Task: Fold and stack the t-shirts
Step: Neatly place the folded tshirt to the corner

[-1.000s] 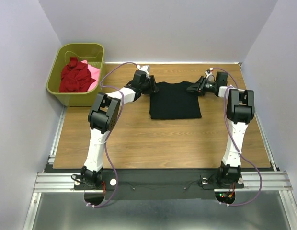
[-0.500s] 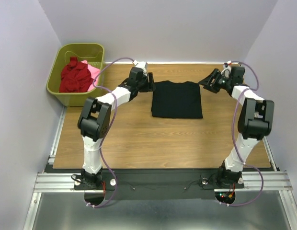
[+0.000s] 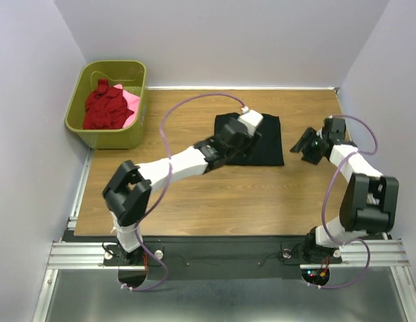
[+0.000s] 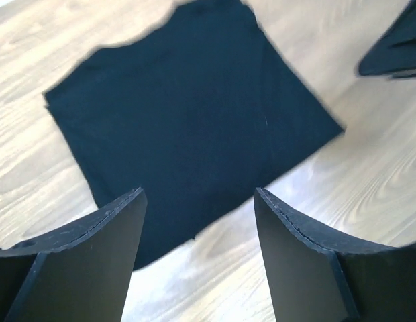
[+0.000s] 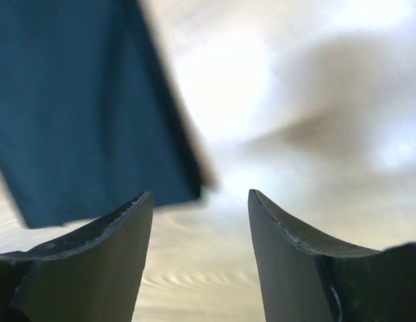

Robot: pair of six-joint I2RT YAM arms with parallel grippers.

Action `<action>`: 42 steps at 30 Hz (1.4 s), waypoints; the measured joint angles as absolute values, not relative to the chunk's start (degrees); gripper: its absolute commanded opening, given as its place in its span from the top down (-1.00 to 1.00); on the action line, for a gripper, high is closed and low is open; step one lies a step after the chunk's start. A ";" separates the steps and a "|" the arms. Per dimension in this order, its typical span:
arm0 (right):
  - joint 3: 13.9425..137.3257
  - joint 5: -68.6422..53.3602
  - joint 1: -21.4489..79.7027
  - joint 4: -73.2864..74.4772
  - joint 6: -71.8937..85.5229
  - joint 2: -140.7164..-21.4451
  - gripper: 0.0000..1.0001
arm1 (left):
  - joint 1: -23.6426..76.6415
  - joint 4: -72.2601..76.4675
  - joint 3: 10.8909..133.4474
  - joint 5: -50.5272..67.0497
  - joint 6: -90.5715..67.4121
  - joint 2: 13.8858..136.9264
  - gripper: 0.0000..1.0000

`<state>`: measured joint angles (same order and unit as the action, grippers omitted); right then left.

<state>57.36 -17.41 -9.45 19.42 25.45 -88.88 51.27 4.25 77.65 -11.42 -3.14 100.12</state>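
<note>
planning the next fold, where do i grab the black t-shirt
Probably its near right corner, coming in low from the right: the black t-shirt lies flat as a rectangle on the table, so only thin edges can be pinched, and that corner lies clear of the left arm.

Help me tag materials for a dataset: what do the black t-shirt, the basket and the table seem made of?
Black t-shirt: soft matte cloth, probably cotton knit; lies flat and limp. Basket: olive-green plastic by its look, smooth moulded walls. Table: wood-grain top, possibly laminate; visible streaked grain.
</note>
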 measured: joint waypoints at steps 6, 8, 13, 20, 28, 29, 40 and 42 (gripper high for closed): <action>49.25 -10.02 -9.45 23.83 27.55 -77.76 -0.75 | 59.27 2.92 85.62 -14.83 4.03 111.85 -0.54; 48.38 -7.94 -9.45 24.51 27.97 -74.59 -0.76 | 61.25 2.72 88.25 -15.31 6.13 115.83 -0.54; 47.53 -5.08 -9.45 25.96 28.16 -71.92 -0.76 | 63.83 3.66 93.86 -16.14 10.96 124.53 -0.49; 44.16 -2.52 -9.78 27.09 28.86 -70.39 -0.76 | 64.12 5.39 99.37 -17.37 15.40 132.68 -0.36; 43.07 -1.54 -9.89 27.90 29.50 -70.48 -0.76 | 64.23 9.67 103.96 -18.90 17.26 137.38 -0.03; 43.07 -1.63 -9.89 27.90 29.63 -70.59 -0.76 | 64.16 9.78 103.96 -18.90 17.37 137.45 0.02; 43.59 -2.39 -9.74 28.51 29.85 -73.45 -0.76 | 62.92 13.23 101.10 -14.81 17.98 137.69 -0.18; 43.90 -2.52 -9.74 28.71 29.85 -73.52 -0.76 | 62.70 14.94 99.57 -14.24 17.87 137.12 -0.13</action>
<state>43.90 -2.52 -9.74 28.71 29.85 -73.52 62.70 14.94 99.57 -14.24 17.87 137.12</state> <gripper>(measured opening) 0.881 0.586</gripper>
